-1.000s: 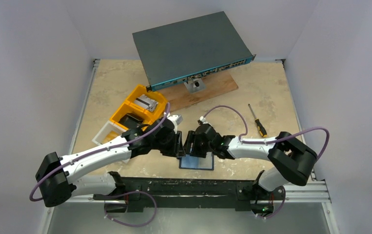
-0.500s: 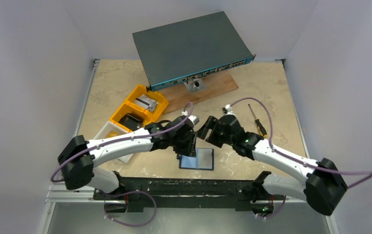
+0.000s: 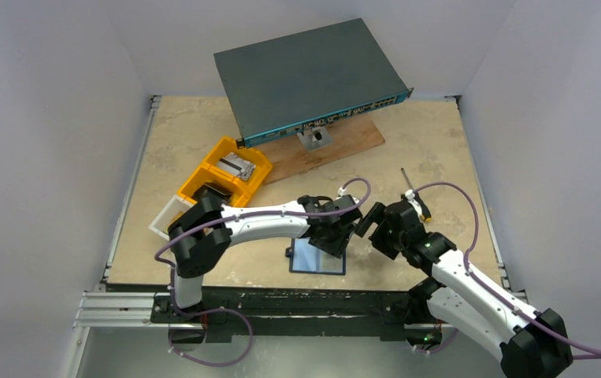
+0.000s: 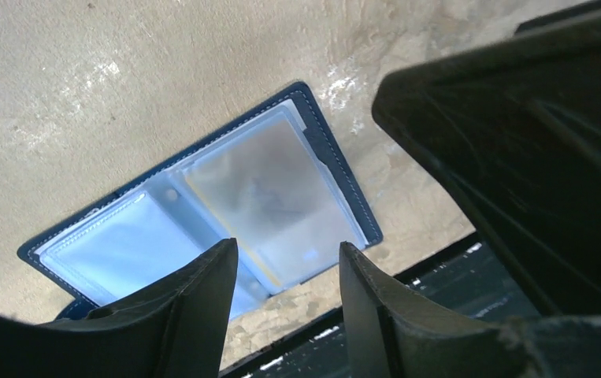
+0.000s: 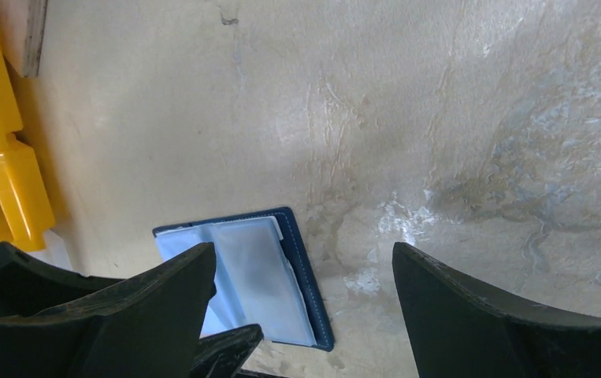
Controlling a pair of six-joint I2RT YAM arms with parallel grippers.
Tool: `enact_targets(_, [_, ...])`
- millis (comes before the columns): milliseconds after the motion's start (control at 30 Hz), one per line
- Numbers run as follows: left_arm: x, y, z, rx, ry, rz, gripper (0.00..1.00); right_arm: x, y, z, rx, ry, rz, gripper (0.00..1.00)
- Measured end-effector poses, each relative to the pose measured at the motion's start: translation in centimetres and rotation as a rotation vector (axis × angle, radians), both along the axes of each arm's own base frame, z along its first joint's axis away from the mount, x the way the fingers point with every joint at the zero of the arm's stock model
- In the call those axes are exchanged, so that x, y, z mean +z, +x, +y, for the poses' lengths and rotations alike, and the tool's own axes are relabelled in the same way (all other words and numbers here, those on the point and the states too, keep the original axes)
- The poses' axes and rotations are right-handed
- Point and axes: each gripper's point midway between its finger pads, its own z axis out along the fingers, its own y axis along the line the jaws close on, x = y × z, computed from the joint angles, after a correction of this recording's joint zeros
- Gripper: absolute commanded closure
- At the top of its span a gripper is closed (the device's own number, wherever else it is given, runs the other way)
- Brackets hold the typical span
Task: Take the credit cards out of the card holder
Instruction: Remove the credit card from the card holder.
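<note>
The card holder [image 3: 317, 257] lies open and flat near the table's front edge, navy cover down and pale clear sleeves up. It also shows in the left wrist view as the card holder [image 4: 202, 216] and in the right wrist view as the card holder [image 5: 242, 279]. The credit cards cannot be told apart from the frosted sleeves; a thin yellow edge shows under one sleeve. My left gripper [image 3: 331, 246] hovers just over the holder's right half, and the left gripper [image 4: 287, 264] is open and empty. My right gripper [image 3: 368, 224] is to the holder's right, and the right gripper [image 5: 303, 252] is open wide and empty.
Yellow bins [image 3: 226, 175] and a white tray [image 3: 169, 216] stand at the left. A grey network switch [image 3: 309, 75] leans on a wooden board [image 3: 336, 143] at the back. A screwdriver [image 3: 417, 197] lies just beyond my right gripper. The black front rail [image 3: 305, 301] runs just below the holder.
Both grippers have let go and opened wider. The left arm has stretched right over the holder. The right gripper has drawn back to the right. The holder stays open on the table.
</note>
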Motion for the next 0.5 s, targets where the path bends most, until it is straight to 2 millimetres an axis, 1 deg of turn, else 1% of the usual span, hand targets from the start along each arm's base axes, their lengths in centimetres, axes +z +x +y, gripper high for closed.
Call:
enact_targets(100, [-1.0, 0.0, 0.2, -0.015, 0.051, -0.010, 0.47, -0.3, -0.3, -0.2, 0.001, -0.008, 0.012, 0.17])
enact_targets(333, [-3.5, -0.6, 1.0, -0.037, 0.157, -0.016, 0.47, -1.9, -1.1, -0.7, 0.002, -0.036, 0.060, 0.16])
enact_targets(433, [-3.4, -0.5, 1.0, -0.039, 0.168, -0.028, 0.55, -2.2, -1.3, -0.8, 0.001, -0.044, 0.074, 0.16])
enact_targets(500, [-3.5, -0.6, 0.9, -0.043, 0.175, -0.031, 0.65, -2.4, -1.2, -0.8, 0.002, -0.046, 0.080, 0.16])
